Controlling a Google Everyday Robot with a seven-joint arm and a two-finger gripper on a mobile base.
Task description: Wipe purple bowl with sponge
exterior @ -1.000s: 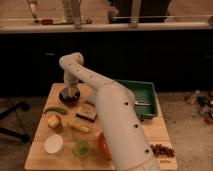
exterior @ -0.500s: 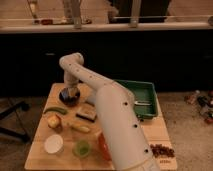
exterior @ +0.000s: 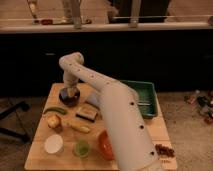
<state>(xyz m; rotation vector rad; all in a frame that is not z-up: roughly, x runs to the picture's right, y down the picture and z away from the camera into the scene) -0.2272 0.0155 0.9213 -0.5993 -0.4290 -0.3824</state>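
Observation:
The purple bowl (exterior: 68,98) sits at the far left of the wooden table (exterior: 40,155). My gripper (exterior: 70,91) hangs straight down over the bowl's mouth, at the end of the white arm that reaches from the lower right. A small yellowish sponge (exterior: 71,93) shows at the gripper tip, just inside the bowl.
A green tray (exterior: 145,97) stands at the right. A tan block with a dark side (exterior: 86,113), a green pepper (exterior: 54,110), an apple-like fruit (exterior: 53,121), a banana (exterior: 80,128), a white cup (exterior: 53,144), a small green bowl (exterior: 81,148) and an orange-red bowl (exterior: 104,145) lie nearer.

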